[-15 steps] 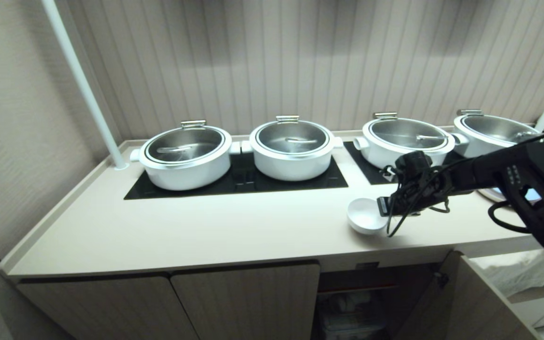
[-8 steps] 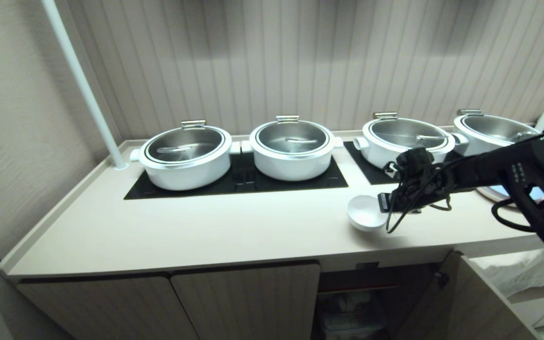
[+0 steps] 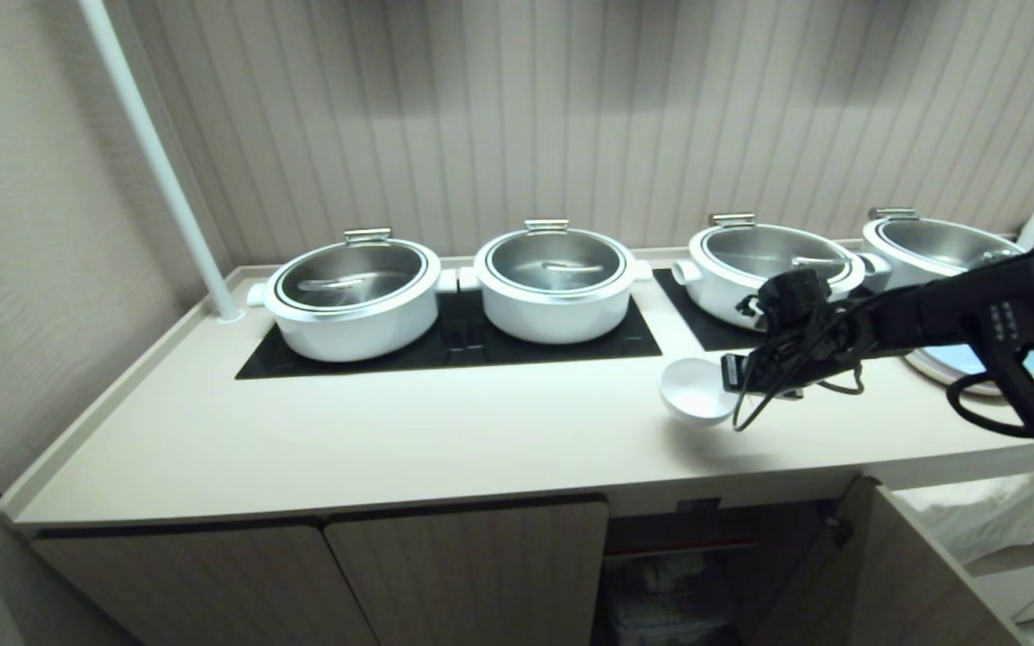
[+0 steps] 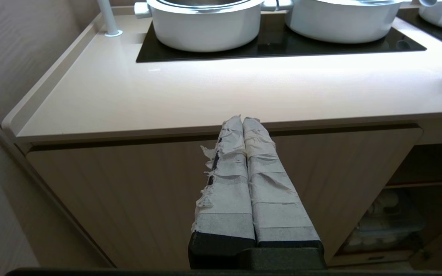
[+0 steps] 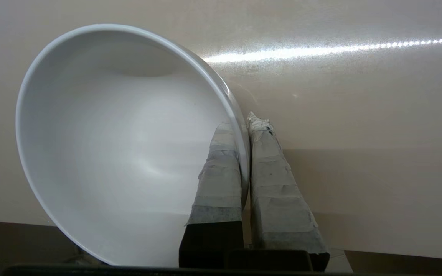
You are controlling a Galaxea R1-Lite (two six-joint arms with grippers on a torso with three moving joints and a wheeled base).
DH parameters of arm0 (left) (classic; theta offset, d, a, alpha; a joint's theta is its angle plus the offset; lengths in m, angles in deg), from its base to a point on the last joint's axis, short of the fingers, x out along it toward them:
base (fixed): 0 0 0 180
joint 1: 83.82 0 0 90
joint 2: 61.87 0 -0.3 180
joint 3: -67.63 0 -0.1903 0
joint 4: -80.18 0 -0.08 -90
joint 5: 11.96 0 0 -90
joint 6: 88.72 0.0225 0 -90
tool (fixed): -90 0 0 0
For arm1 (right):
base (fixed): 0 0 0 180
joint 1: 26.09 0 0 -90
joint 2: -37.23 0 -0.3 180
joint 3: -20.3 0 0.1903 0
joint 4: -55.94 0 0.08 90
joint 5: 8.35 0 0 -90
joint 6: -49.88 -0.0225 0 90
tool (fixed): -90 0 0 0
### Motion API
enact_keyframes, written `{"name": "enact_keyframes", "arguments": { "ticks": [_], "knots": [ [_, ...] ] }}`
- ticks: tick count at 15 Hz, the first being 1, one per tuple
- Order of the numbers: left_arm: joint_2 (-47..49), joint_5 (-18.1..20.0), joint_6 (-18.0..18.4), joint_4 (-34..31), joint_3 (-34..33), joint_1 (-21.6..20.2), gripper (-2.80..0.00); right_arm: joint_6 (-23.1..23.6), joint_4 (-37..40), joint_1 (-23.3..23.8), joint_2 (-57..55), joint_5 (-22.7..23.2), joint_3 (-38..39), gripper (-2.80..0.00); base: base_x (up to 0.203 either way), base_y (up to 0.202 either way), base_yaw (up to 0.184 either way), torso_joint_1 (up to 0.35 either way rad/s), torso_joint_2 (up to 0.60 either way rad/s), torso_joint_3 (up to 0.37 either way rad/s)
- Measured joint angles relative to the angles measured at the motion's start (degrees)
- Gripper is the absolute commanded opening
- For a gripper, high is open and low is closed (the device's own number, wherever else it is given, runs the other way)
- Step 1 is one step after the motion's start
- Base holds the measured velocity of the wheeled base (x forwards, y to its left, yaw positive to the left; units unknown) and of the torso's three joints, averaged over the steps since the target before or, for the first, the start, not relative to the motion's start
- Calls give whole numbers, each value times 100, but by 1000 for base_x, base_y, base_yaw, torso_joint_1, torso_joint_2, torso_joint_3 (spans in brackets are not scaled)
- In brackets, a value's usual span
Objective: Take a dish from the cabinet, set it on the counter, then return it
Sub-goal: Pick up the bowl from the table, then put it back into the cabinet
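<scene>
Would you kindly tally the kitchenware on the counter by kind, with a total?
White lidded pots: 4, from the leftmost pot to the rightmost pot
Small white bowls: 1, the bowl, its rim pinched by the right tool
Plates: 1, a plate partly hidden behind the arm
Total: 6

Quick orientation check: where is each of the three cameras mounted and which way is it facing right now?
Head view: high, looking down at counter, pots; right arm shows, right gripper gripping the bowl.
Left wrist view: low before the cabinet, facing it; shut left gripper shows.
Right wrist view: above the counter, looking down; right gripper clamps the bowl rim.
Shared: head and right wrist show the bowl.
</scene>
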Motion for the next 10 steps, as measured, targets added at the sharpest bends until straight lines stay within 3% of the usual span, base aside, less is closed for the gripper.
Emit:
{"name": "enact_keyframes", "arguments": {
  "ticks": [5, 10],
  "knots": [
    [0, 0, 5, 0, 0, 0, -280, -132, -2, 0, 63, -7, 4, -280, 0, 0, 0, 0, 0, 0],
    [0, 0, 0, 0, 0, 0, -280, -644, 60, 0, 255, -2, 35, -280, 0, 0, 0, 0, 0, 0]
  ]
}}
